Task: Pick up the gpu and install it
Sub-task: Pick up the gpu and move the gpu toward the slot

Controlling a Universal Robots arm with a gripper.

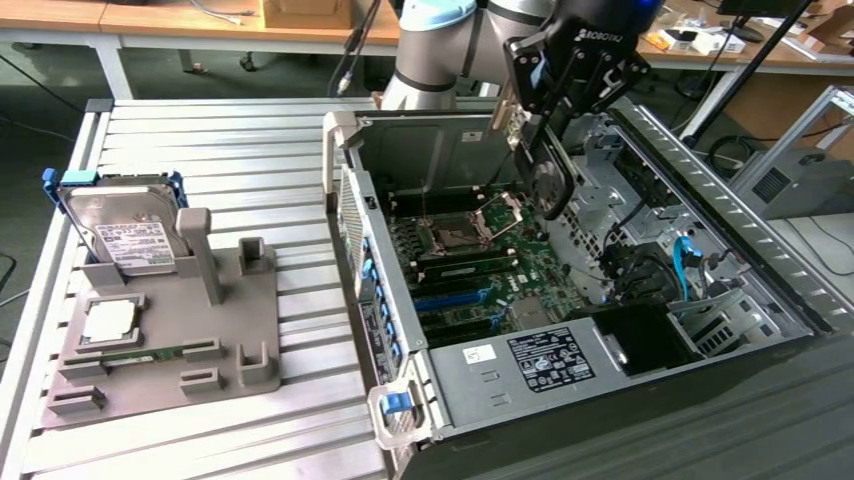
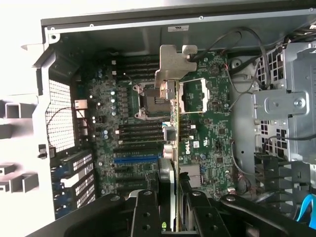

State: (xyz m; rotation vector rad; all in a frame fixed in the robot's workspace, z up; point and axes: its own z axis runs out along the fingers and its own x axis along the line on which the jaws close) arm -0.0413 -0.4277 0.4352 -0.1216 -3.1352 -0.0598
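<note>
End effector (image 1: 541, 135) is clamped on the gpu (image 1: 550, 185), w/ the dark card pinched edge-on between its two fingers (image 2: 145, 212) and hanging vertical. The silver bracket (image 2: 174, 61) is at the card's far end from the grip.

The gpu hangs over the open PC case (image 1: 427, 150), above the motherboard (image 1: 527, 265) and apart from it, near the CPU socket (image 1: 447, 237). In the wrist view its edge runs over the socket area & lines up roughly w/ the board's length. The blue slot (image 2: 136, 159) is just beside that line and nothing is plugged into it.

Progress, as I judge it: pick-up is done and the card is carried over the case. Install isn't done yet – no card edge is seated in any slot, and the bracket isn't against the case wall.

Further out, on the exterior view's left, a grey fixture (image 1: 227, 330) lies on the slatted counter (image 1: 214, 140). It holds the hard drive (image 1: 127, 235) and a small silver chip (image 1: 107, 320).

Count:
- 1 arm
- 1 end effector
- 1 gpu
- 1 case
- 1 motherboard
- 1 CPU socket
- 1 fixture
- 1 hard drive
- 1 chip

Blue slots – at least 1, and I can't tell beyond that.
</note>
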